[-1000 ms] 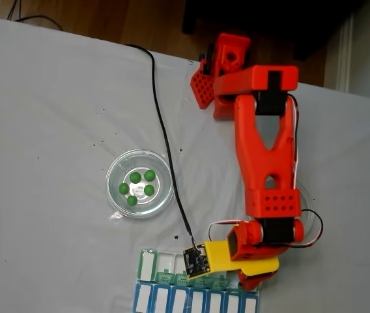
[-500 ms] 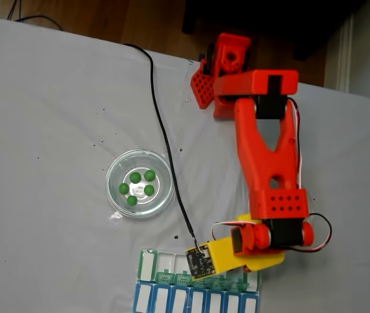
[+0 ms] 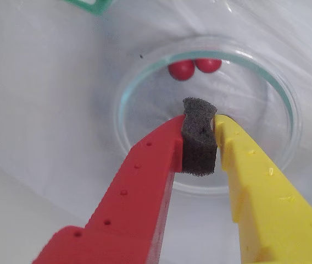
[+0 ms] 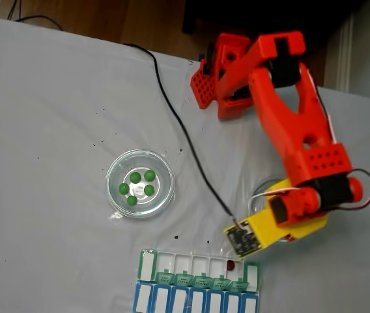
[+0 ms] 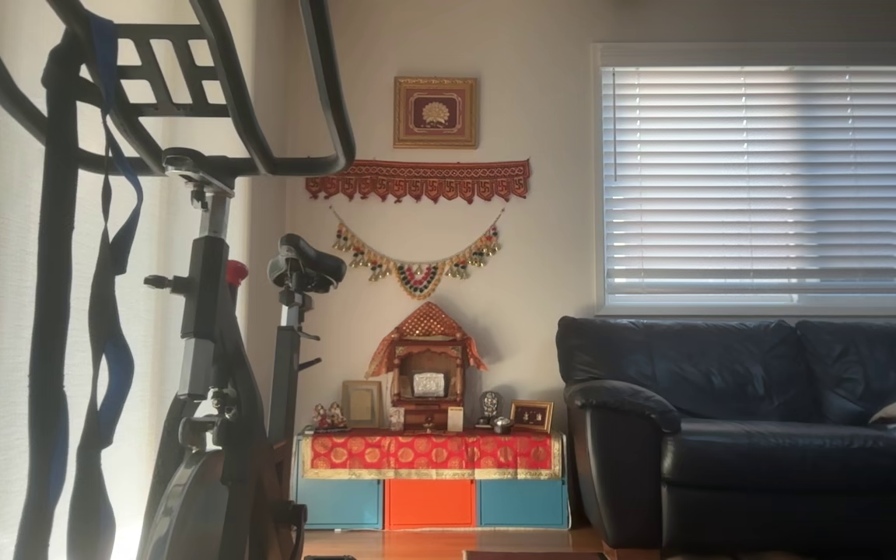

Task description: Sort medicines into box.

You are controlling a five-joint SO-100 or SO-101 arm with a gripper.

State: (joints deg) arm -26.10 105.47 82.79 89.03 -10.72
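1. Five glossy green pills [image 4: 136, 184] lie loosely clustered in a round clear dish [image 4: 114, 171] on the white tablecloth [image 4: 48, 117], left of centre in the fixed view.
2. Two dark red pills [image 3: 193, 67] sit side by side, touching, against the far wall of a second clear dish [image 3: 124, 93] in the wrist view.
3. One more red pill [image 4: 230, 265] rests in an open compartment near the right end of the green pill box [image 4: 147, 264], which lies along the bottom edge of the fixed view, its lids folded toward the adjoining blue row [image 4: 172, 301].
4. The gripper [image 3: 200, 122] hangs above the second dish with its red and yellow jaws closed onto a dark grey foam pad [image 3: 199, 146] fixed between them; no pill shows in the grip.
5. In the fixed view the orange arm [image 4: 289, 111] reaches from its base [image 4: 227, 59] at the top down to the right, its yellow wrist part angled toward the box's right end, with a black cable [image 4: 172, 111] trailing across the cloth.
6. The other view shows a living room with an exercise bike [image 5: 207, 311] and a dark sofa [image 5: 751, 420].
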